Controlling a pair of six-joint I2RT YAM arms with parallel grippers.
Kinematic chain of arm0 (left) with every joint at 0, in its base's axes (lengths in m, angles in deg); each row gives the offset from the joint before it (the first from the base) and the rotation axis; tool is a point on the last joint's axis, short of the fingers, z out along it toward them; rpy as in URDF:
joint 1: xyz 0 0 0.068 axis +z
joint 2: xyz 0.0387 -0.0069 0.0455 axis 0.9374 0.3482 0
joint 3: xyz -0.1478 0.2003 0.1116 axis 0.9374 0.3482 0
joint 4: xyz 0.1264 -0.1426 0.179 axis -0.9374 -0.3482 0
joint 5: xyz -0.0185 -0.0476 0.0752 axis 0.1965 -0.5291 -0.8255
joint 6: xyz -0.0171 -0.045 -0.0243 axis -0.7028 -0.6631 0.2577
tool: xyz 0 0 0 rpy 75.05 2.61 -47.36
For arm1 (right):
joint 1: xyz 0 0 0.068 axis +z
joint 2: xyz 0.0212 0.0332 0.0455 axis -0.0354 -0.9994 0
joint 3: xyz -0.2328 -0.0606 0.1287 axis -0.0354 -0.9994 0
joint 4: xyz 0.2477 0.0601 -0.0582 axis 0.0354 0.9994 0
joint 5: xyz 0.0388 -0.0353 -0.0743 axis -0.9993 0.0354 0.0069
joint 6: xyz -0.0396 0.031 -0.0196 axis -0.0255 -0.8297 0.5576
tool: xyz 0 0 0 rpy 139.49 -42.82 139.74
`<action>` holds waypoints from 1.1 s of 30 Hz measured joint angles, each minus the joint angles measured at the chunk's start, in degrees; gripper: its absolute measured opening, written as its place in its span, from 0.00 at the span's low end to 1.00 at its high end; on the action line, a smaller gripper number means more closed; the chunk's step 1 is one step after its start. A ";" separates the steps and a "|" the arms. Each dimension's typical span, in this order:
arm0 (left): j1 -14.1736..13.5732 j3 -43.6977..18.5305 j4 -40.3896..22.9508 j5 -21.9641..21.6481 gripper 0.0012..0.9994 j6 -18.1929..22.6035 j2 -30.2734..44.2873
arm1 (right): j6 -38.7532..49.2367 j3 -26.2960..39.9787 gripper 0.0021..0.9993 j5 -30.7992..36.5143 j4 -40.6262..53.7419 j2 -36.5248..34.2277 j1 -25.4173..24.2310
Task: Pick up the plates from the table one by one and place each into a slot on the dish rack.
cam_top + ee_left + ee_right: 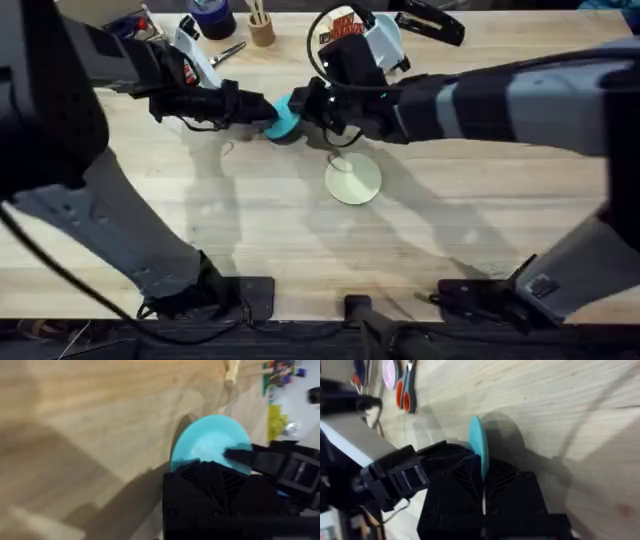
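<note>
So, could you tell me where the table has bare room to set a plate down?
Free: the wide table stretch right of the cream plate, and the near strip before it. Crowded: the middle, where both grippers meet at the turquoise plate, and the cluttered far edge.

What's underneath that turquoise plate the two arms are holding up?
Under the turquoise plate lies bare wooden table with the plate's shadow. Its lower edge is covered by the black fingers, so that part stays unseen.

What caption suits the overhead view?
Both end effectors meet at the turquoise plate above the table; cream-yellow plate lies flat nearby.

Both hands hide part of the turquoise plate [283, 120].
</note>
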 joint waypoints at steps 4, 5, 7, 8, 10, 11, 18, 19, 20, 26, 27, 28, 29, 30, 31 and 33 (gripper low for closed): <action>-0.85 0.63 -2.79 -5.02 0.04 0.21 -6.14 | 4.98 0.00 0.03 -0.79 7.31 4.42 -1.09; -0.98 0.66 -3.38 -6.08 0.04 0.22 -8.18 | 6.59 0.00 0.03 -0.95 9.30 5.84 -1.76; -0.99 0.67 -4.25 -7.94 0.04 0.34 -12.60 | 9.66 0.00 0.03 -0.99 12.30 8.55 -3.23; -0.99 0.67 -4.64 -8.88 0.04 0.36 -14.90 | 11.54 0.00 0.03 -0.95 13.93 10.09 -4.06; -0.97 0.67 -5.86 -10.44 0.04 0.40 -19.23 | 15.40 0.00 0.03 -0.97 16.65 13.12 -5.59; -0.97 0.67 -6.53 -11.11 0.04 0.41 -21.39 | 17.26 0.00 0.03 -0.97 17.73 14.44 -6.28; -3.25 0.67 -12.41 -19.37 0.04 0.42 -33.42 | 34.02 1.59 0.03 -0.97 28.44 23.39 -11.51; -4.44 0.67 -13.07 -21.17 0.04 0.39 -35.13 | 36.44 2.52 0.03 -0.97 30.50 23.94 -12.24; -5.88 0.67 -13.65 -23.06 0.04 0.36 -36.81 | 39.14 3.73 0.03 -0.95 32.98 24.35 -13.08; -16.92 0.67 -17.61 -35.39 0.04 0.39 -46.51 | 53.94 11.78 0.03 -0.95 44.47 24.57 -16.81; -18.45 0.67 -18.19 -37.11 0.04 0.39 -47.72 | 56.34 13.27 0.03 -0.97 46.07 24.57 -17.32; -20.20 0.67 -18.86 -38.95 0.04 0.39 -49.10 | 58.43 14.62 0.03 -0.96 47.20 24.58 -17.78; -21.60 0.67 -19.50 -40.33 0.04 0.39 -50.21 | 60.58 16.07 0.03 -0.97 48.40 24.57 -18.29; -23.00 0.67 -20.12 -41.64 0.04 0.39 -51.35 | 62.74 17.46 0.03 -0.95 49.57 24.57 -18.72; -24.22 0.67 -20.58 -42.68 0.04 0.39 -52.38 | 64.81 18.77 0.03 -0.95 50.64 24.57 -19.08; -26.38 0.67 -21.39 -44.63 0.04 0.39 -54.31 | 68.70 21.12 0.03 -0.93 52.49 24.57 -19.77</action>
